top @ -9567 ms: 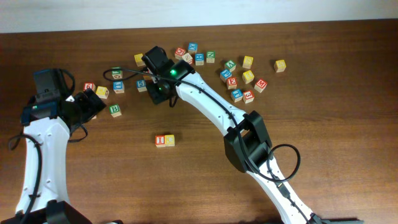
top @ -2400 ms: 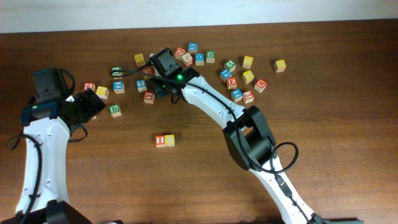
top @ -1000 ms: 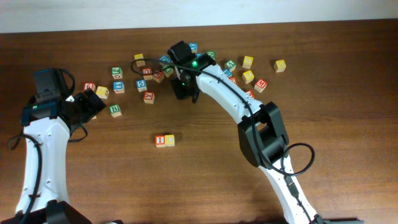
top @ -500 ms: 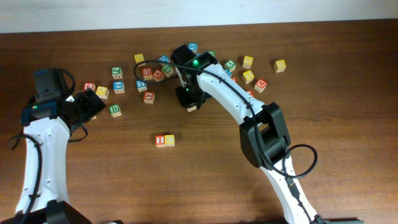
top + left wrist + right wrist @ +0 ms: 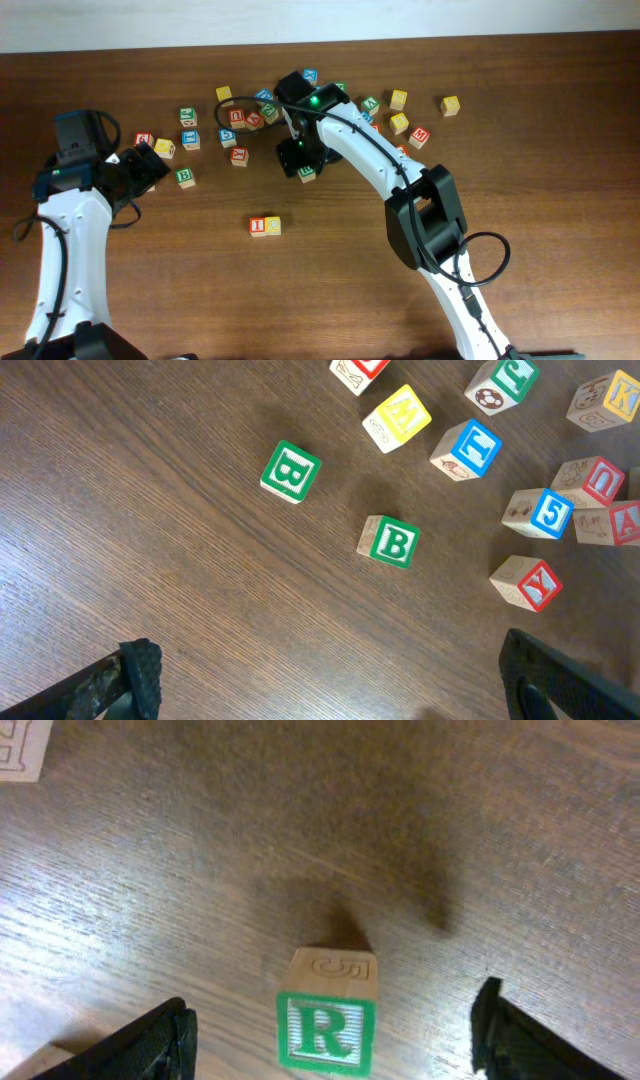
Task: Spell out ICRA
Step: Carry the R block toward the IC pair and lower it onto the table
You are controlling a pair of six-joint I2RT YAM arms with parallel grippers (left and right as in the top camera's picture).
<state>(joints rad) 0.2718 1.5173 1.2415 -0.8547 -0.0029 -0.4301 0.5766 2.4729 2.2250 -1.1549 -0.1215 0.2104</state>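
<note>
Green R (image 5: 326, 1032) sits free between the right pincer's (image 5: 300, 163) spread fingers, not yet beside the I and C.

Left pincer (image 5: 345, 690) hangs wide and empty, two green B cubes (image 5: 290, 470) just ahead of it; I'd say it's parked clear of the work. Red I (image 5: 258, 226) and yellow C (image 5: 273, 225) touch side by side, well apart from the right pincer, toward its arm's base. Over there the fingers straddle the R, touching neither side. It's a square-edged bare-wood cube with a painted face, on the dark grained table (image 5: 150, 870).
</note>
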